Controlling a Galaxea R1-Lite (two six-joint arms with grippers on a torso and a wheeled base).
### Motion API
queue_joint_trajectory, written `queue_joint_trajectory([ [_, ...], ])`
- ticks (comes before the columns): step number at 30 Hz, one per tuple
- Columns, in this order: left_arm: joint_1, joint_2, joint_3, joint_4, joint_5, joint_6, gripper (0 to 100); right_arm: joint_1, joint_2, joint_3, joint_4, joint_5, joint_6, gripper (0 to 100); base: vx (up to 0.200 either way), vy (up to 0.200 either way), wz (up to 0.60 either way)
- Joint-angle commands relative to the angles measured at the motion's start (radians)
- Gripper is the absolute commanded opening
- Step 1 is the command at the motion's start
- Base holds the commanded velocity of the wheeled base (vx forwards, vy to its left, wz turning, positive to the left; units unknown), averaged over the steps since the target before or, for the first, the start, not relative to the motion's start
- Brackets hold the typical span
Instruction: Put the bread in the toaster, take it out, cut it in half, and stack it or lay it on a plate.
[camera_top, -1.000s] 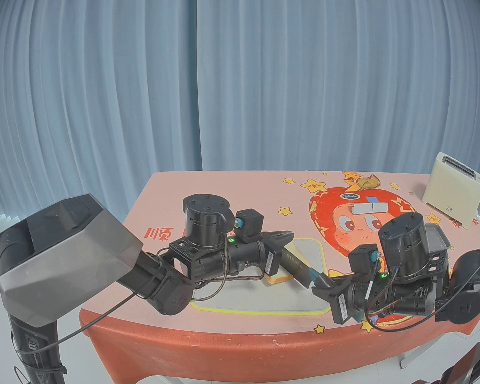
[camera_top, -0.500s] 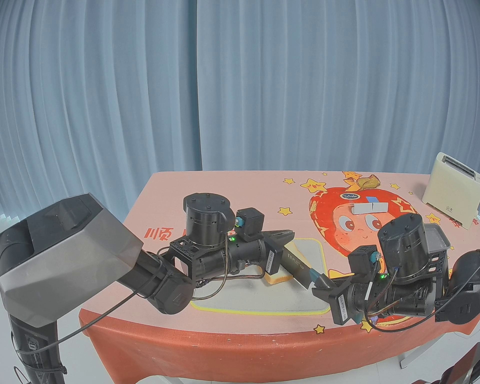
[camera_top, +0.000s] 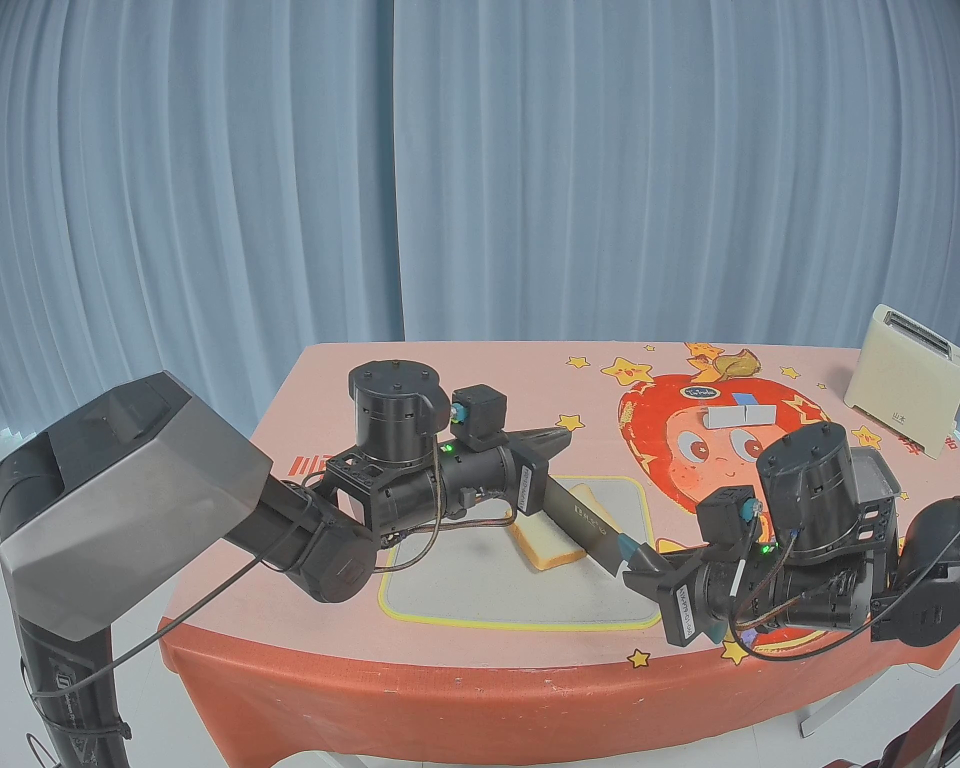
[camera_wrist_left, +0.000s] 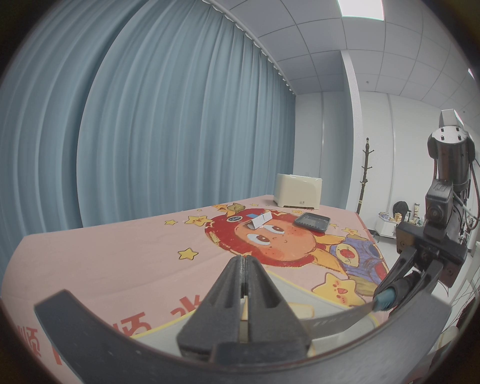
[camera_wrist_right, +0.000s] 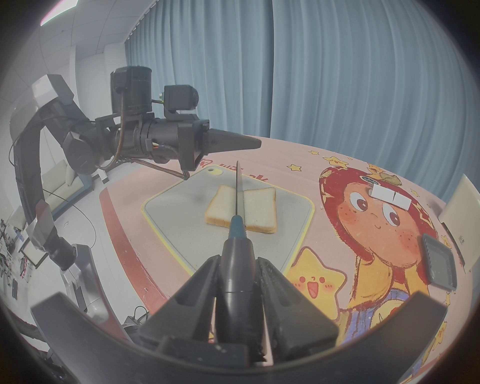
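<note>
Setting: a table (camera_top: 450, 370) under a pink cloth printed with stars and a cartoon fruit face, with a blue curtain (camera_top: 480, 160) behind it.

Item 1, bread (camera_top: 540, 545): you have one slice lying flat on the grey, yellow-rimmed cutting board (camera_top: 470, 590), toward the board's right half.

Item 2, knife (camera_top: 585, 522): the blade runs along the slice's middle line, with bread on either side of it. The frames do not show whether the slice is cut through.

Item 3, right gripper (camera_top: 645, 575): your right tool is clamped on the knife's handle, low over the board's near right corner.

Item 4, left gripper (camera_top: 565, 436): your left tool has its fingers pressed together with nothing between them. It hangs above the far side of the board, clear of the bread.

Item 5, toaster (camera_top: 905, 385): cream, upright at the table's far right corner, well apart from the board.

Item 6, dark tray (camera_wrist_right: 439, 257): on the cloth between the cartoon face and the toaster.

Item 7, white strips (camera_top: 738, 415): two of them lie on the cartoon's forehead.
</note>
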Motion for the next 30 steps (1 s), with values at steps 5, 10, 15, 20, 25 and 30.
queue_joint_trajectory([
  [5,0.007,0.004,0.043,-0.014,-0.002,-0.001,0,-0.001,0.000,-0.001,-0.001,0.000,0.001,0,0.000,0.000,0.00],
  [10,0.003,0.002,0.048,-0.015,-0.007,0.001,0,0.000,0.003,-0.001,-0.001,0.000,0.005,0,0.000,0.000,0.00],
  [15,0.006,0.005,0.048,-0.017,-0.007,0.004,0,-0.001,0.005,-0.009,-0.001,0.000,0.005,0,0.000,0.000,0.00],
  [20,0.006,0.005,0.059,-0.031,-0.012,0.004,0,0.000,0.005,-0.009,0.000,0.000,0.031,0,0.000,0.000,0.00],
  [25,0.003,0.005,0.071,-0.094,-0.013,0.002,0,0.002,0.003,-0.009,0.000,0.000,0.049,0,0.000,0.000,0.00],
  [30,0.003,0.025,0.071,-0.097,-0.015,0.002,0,0.002,0.002,-0.007,0.000,0.000,0.049,0,0.000,0.000,0.00],
])
